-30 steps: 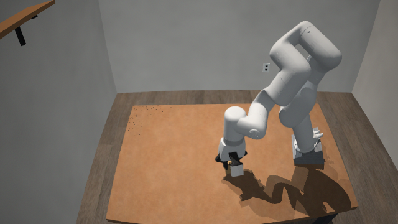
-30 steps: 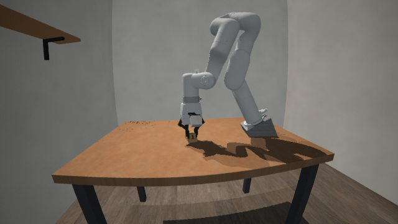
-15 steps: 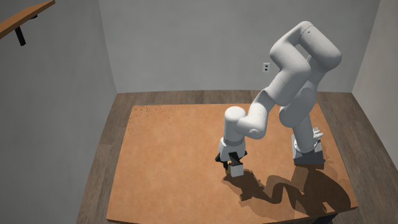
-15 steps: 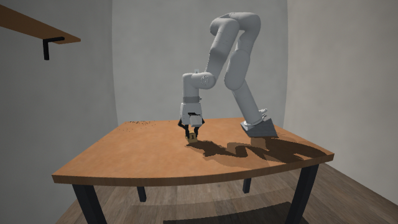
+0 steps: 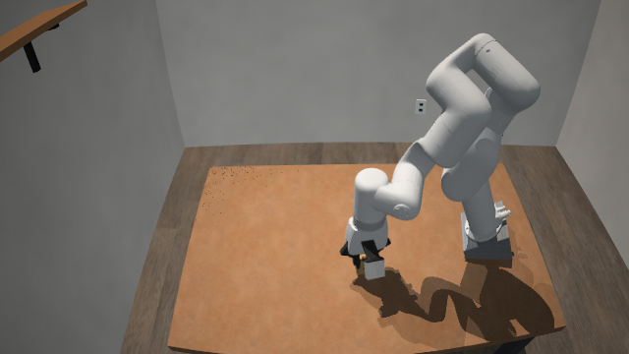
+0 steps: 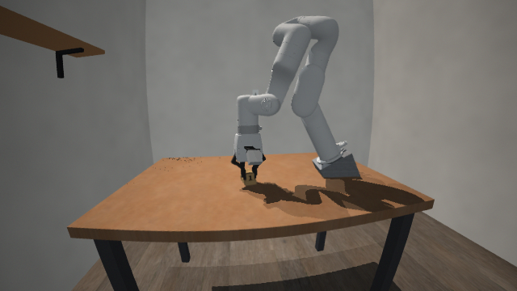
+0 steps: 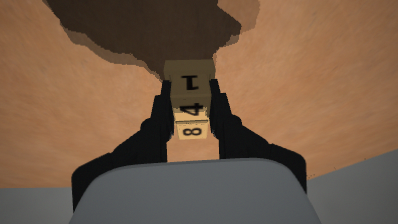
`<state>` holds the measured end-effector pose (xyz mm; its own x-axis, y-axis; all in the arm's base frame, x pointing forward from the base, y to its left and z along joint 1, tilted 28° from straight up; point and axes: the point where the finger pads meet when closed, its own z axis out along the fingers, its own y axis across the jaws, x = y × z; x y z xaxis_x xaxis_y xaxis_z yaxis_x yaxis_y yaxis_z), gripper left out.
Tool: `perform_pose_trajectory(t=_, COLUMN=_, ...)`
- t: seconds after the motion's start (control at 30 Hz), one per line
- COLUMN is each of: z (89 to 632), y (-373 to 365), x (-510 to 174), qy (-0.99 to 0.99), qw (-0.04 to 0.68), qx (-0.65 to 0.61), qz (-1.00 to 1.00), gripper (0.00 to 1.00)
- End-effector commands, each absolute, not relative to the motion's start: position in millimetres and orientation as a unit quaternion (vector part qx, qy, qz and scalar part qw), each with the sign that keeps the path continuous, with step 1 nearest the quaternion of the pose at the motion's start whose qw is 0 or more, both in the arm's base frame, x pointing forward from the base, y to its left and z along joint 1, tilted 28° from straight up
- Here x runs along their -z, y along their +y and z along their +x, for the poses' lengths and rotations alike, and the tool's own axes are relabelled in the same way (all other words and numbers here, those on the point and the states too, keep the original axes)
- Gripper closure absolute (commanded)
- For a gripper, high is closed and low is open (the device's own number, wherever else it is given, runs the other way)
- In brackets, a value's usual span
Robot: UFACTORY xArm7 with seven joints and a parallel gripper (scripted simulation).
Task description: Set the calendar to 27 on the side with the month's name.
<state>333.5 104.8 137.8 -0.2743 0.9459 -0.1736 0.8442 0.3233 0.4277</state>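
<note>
A tan wooden date cube (image 7: 190, 100) is between my black fingers in the wrist view. It shows the digits 1 and 4 on two faces, with the 1 on the far face. My gripper (image 7: 190, 91) is shut on this cube and points straight down. In the exterior view the cube (image 6: 250, 178) sits at or just above the table top under the gripper (image 6: 250, 173), with the 1 facing the camera. In the top view the cube (image 5: 361, 262) is mostly hidden by the gripper (image 5: 364, 256). I see no tray in any view, but a second cube, with an 8, shows beside the first in the wrist view.
The arm's base (image 5: 486, 241) stands at the right side of the orange-brown table. The arm's dark shadow (image 6: 323, 194) falls to the right of the cube. A wall shelf (image 6: 44, 38) hangs high at the left, away from the table.
</note>
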Motion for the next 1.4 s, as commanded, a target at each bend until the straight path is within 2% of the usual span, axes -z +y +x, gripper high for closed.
perform_pose_trajectory(t=0.0, z=334.1, y=105.4, x=-138.7, qy=0.788, qw=0.202, qx=-0.127, qz=0.567, gripper=0.71)
perform_pose_trajectory(t=0.63, z=334.1, y=105.4, x=-138.7, qy=0.788, qw=0.202, qx=-0.127, qz=0.567, gripper=0.71)
perform_pose_trajectory(t=0.67, z=334.1, y=105.4, x=-138.7, qy=0.788, qw=0.202, qx=-0.127, qz=0.567, gripper=0.67)
perform_pose_trajectory(t=0.73, z=334.1, y=105.4, x=-138.7, qy=0.788, qw=0.202, qx=-0.127, qz=0.567, gripper=0.67)
perform_pose_trajectory(t=0.77, z=334.1, y=105.4, x=-138.7, qy=0.788, qw=0.202, qx=-0.127, qz=0.567, gripper=0.63)
perform_pose_trajectory(t=0.9, z=334.1, y=105.4, x=-138.7, qy=0.788, qw=0.202, qx=-0.127, qz=0.567, gripper=0.63)
perform_pose_trajectory(t=0.93, z=334.1, y=105.4, x=-138.7, qy=0.788, qw=0.202, qx=-0.127, qz=0.567, gripper=0.59)
perform_pose_trajectory(t=1.1, z=334.1, y=105.4, x=-138.7, qy=0.788, qw=0.202, qx=-0.127, qz=0.567, gripper=0.55)
perform_pose_trajectory(t=1.13, z=334.1, y=105.4, x=-138.7, qy=0.788, qw=0.202, qx=-0.127, qz=0.567, gripper=0.51)
perform_pose_trajectory(t=1.37, z=334.1, y=105.4, x=-138.7, qy=0.788, qw=0.202, qx=-0.127, qz=0.567, gripper=0.51)
